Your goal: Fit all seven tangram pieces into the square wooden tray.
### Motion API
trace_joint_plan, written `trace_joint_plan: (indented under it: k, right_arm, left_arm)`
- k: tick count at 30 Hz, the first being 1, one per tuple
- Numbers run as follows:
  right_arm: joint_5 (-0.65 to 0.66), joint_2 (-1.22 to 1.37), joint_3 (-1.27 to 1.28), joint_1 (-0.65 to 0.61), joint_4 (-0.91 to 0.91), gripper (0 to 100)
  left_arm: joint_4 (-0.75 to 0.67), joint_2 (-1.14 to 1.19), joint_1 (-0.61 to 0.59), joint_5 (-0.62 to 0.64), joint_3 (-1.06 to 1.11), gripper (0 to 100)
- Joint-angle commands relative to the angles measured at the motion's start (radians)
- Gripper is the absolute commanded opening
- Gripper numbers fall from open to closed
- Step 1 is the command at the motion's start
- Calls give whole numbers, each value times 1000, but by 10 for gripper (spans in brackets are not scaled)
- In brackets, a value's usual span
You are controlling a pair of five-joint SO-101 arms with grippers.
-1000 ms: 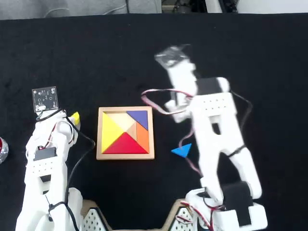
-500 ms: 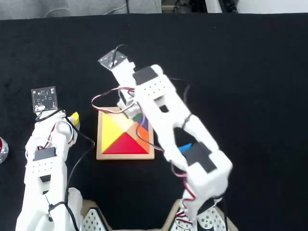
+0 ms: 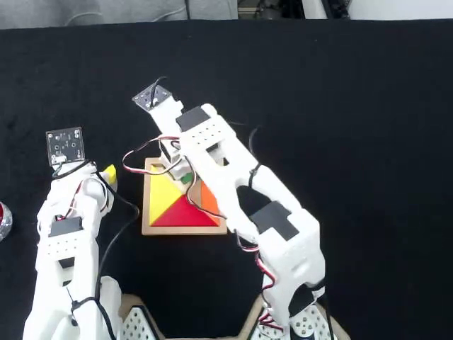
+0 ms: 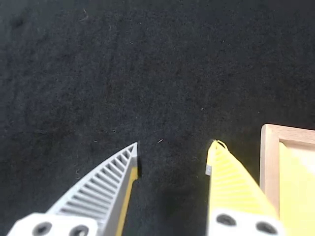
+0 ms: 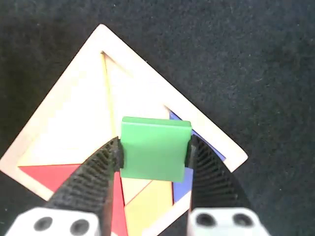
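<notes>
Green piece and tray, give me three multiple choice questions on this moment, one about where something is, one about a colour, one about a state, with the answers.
1. Where is the green piece?
A. In the right hand, over the tray
B. Lying beside it
C. Seated flat in it

2. What colour is the big triangle along the tray's lower edge in the high view?
A. Blue
B. Green
C. Red

3. How is the left hand?
A. Shut on a piece
B. Open and empty
C. Shut, empty

Answers: 1 A, the right hand pinches it above the tray; 2 C, it is plainly red; 3 B, it is spread wide with nothing in it.
</notes>
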Motion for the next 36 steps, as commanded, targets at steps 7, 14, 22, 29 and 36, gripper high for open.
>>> trace_joint_plan:
  k: [7, 14, 22, 29, 36]
  right_arm:
    - [-17, -4, -5, -54, -12, 125]
    - [-17, -4, 27, -51, -14, 141]
    - [-17, -4, 59, -49, -15, 145]
    - [-17, -4, 59, -48, -17, 270]
    - [-9, -4, 58, -49, -17, 254]
  left_arm:
    - [-15, -17, -4, 8, -12, 230]
    - [-15, -17, -4, 8, -12, 230]
    - [-15, -17, -4, 8, -12, 230]
    - [-15, -17, -4, 8, -12, 230]
    - [-15, -17, -2, 8, -12, 230]
